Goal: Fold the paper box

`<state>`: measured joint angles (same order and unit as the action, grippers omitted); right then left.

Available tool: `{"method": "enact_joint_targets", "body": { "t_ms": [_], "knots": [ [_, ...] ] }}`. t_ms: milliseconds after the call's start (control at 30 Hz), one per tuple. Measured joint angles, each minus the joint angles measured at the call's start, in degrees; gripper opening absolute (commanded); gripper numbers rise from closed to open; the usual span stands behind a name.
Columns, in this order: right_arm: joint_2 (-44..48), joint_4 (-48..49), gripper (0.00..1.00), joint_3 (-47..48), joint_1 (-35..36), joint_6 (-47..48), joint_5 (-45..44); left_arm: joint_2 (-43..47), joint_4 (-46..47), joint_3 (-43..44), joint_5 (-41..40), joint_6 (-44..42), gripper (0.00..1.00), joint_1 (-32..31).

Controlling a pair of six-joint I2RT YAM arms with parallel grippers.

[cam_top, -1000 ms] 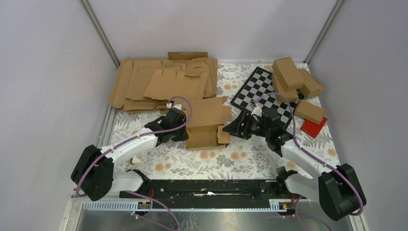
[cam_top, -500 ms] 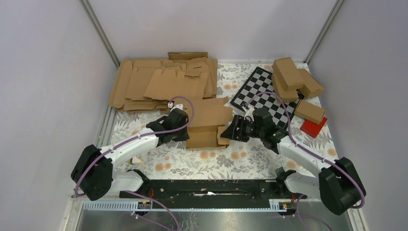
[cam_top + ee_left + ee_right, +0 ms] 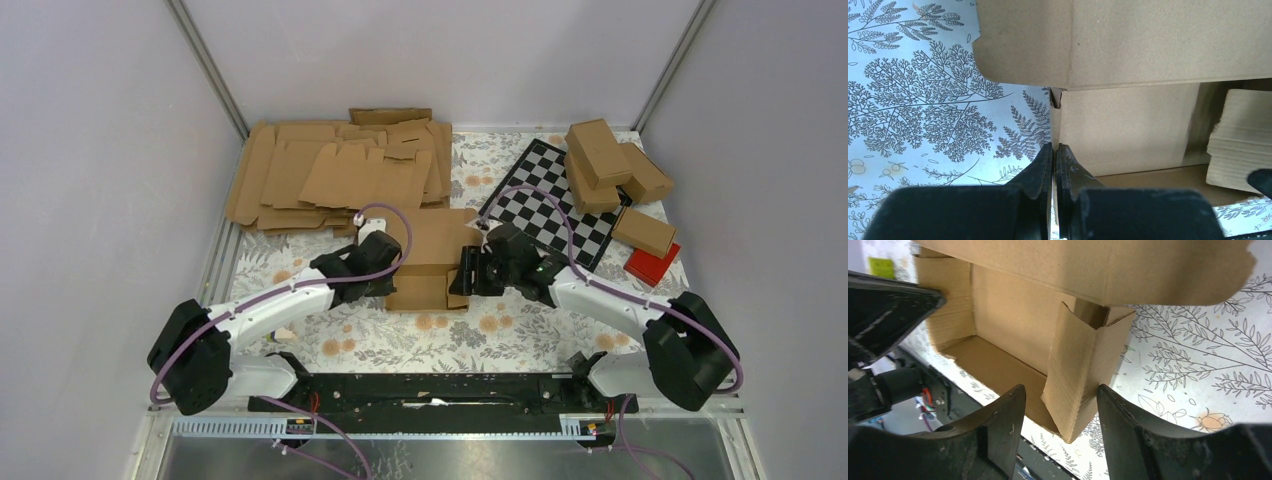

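Observation:
The paper box [image 3: 428, 262] is a half-formed brown cardboard tray with raised walls and loose flaps, lying on the floral mat between both arms. My left gripper [image 3: 388, 272] is shut on its left wall edge; in the left wrist view [image 3: 1054, 150] the thin cardboard sits pinched between the closed fingers. My right gripper [image 3: 468, 272] is open at the box's right end. In the right wrist view [image 3: 1060, 400] its fingers straddle the folded right end flap [image 3: 1075, 375] without squeezing it.
A heap of flat brown blanks [image 3: 330, 175] lies at the back left. A checkerboard [image 3: 545, 195] is at the back right, with several finished cartons [image 3: 610, 165] and a red flat block [image 3: 652, 264] beside it.
My right gripper has come down at the box's right end and now straddles its end flap. My left gripper stays clamped on the left wall.

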<state>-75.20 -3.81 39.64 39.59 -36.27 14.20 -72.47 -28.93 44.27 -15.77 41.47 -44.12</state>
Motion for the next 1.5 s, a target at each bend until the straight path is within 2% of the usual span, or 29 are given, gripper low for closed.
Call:
{"method": "enact_joint_targets", "body": {
  "t_ms": [233,267,367,433,733,767,800,867,900,967,1067,1167,1200,1267,1500],
  "knots": [
    [-5.7,-6.19,0.55,4.02,3.56,3.39,-8.98,-0.42,-0.57,0.83,-3.48,2.54,0.0,-3.43],
    [-6.47,-6.78,0.53,4.44,3.96,3.63,-9.99,-0.57,-0.57,0.83,-3.93,3.06,0.0,-3.82],
    [-8.31,-8.0,0.3,5.33,5.05,4.7,-12.92,-0.63,-0.46,0.83,-5.18,4.57,0.0,-4.85],
    [-9.01,-8.96,0.2,5.55,5.6,5.14,-15.45,-0.61,-0.61,0.83,-6.29,5.22,0.0,-5.35],
    [-13.11,-13.22,0.08,10.8,7.08,6.36,-26.47,1.53,0.0,0.57,-9.92,8.15,0.0,-7.5],
    [-13.57,-13.6,0.09,11.32,7.32,6.54,-27.43,1.62,0.11,0.57,-10.19,8.39,0.0,-7.63],
    [-13.81,-13.77,0.14,11.63,7.5,6.64,-28.13,1.62,0.15,0.57,-10.47,8.59,0.0,-7.76],
    [-14.12,-14.01,0.34,12.07,7.87,6.84,-29.29,1.6,0.15,0.57,-10.75,8.79,0.0,-7.87],
    [-14.14,-14.16,0.4,12.22,8.04,7.1,-29.9,1.55,0.26,0.57,-10.91,8.83,0.0,-7.89],
    [-14.14,-14.84,0.45,12.35,8.26,7.61,-31.15,1.36,0.28,0.57,-11.32,8.94,0.0,-7.89],
    [-14.14,-15.56,0.46,12.35,8.31,8.28,-32.57,0.72,0.33,0.57,-11.56,9.01,0.0,-7.91],
    [-14.01,-15.67,0.36,12.35,8.31,8.57,-33.07,0.33,0.44,0.57,-11.67,9.18,0.0,-8.04],
    [-13.92,-15.67,0.29,12.35,8.31,8.66,-33.05,0.24,0.5,0.57,-11.67,9.22,0.0,-8.13],
    [-13.68,-15.58,0.02,12.35,8.35,8.85,-32.98,0.2,0.83,0.57,-11.65,9.46,0.0,-8.17],
    [-13.66,-14.97,0.0,12.37,8.41,8.11,-33.2,0.17,1.57,0.59,-11.45,9.64,0.0,-8.35]
  ]
}}
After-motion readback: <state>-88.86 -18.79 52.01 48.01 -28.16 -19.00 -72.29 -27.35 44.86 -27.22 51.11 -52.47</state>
